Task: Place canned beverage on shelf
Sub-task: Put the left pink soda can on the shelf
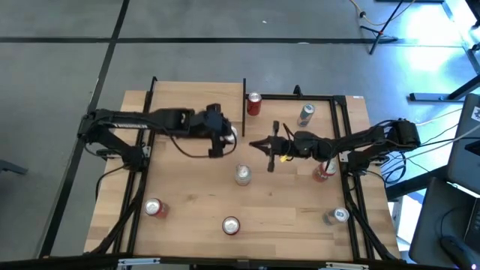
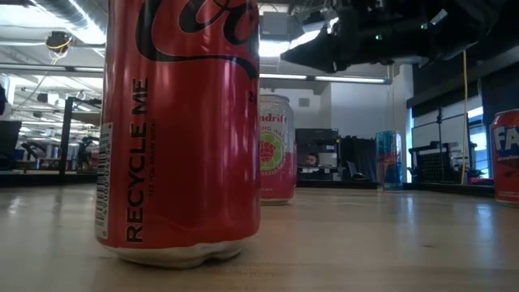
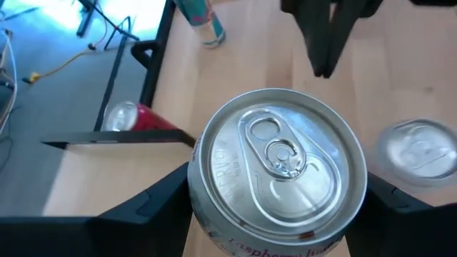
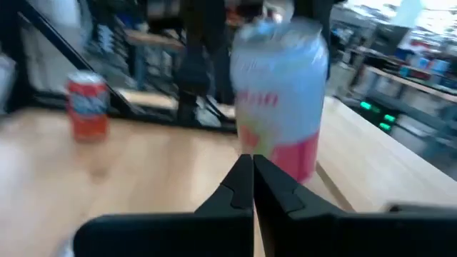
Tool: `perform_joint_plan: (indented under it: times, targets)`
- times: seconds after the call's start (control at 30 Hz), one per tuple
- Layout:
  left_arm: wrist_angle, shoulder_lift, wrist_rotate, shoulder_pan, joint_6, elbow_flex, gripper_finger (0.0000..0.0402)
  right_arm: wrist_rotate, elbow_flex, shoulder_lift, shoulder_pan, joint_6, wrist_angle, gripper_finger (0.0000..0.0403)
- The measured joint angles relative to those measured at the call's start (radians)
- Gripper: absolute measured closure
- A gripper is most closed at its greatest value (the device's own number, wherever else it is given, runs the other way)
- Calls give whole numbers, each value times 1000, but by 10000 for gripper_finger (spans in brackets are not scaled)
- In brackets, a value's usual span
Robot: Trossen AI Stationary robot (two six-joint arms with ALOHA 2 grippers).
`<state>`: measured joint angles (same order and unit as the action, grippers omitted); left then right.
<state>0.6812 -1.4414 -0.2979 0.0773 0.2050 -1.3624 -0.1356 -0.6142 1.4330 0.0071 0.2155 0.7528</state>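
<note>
The can (image 3: 278, 171) is sitting clamped between my left gripper's (image 1: 227, 137) fingers (image 3: 153, 203), raised above the table (image 1: 300, 202) near its middle. I'm judging it best to keep it upright and carry it steadily toward the shelf, which I'm not making out. My right gripper (image 4: 253, 178), fingers pressed together, is hovering just beside. Only the right wrist view is showing the can's pink label.
</note>
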Motion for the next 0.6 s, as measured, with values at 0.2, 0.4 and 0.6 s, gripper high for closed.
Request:
perform_joint_plan:
  times: [0.2,0.4,0.6]
  targets:
    - [-49,34,205,228,129,0,157,-84,2,-2,-10,45,10,402]
    - [-189,25,411,458,190,0,157,-90,2,-2,-64,48,24,402]
    - [-245,-10,574,598,193,-27,157,-89,3,-2,-131,13,53,402]
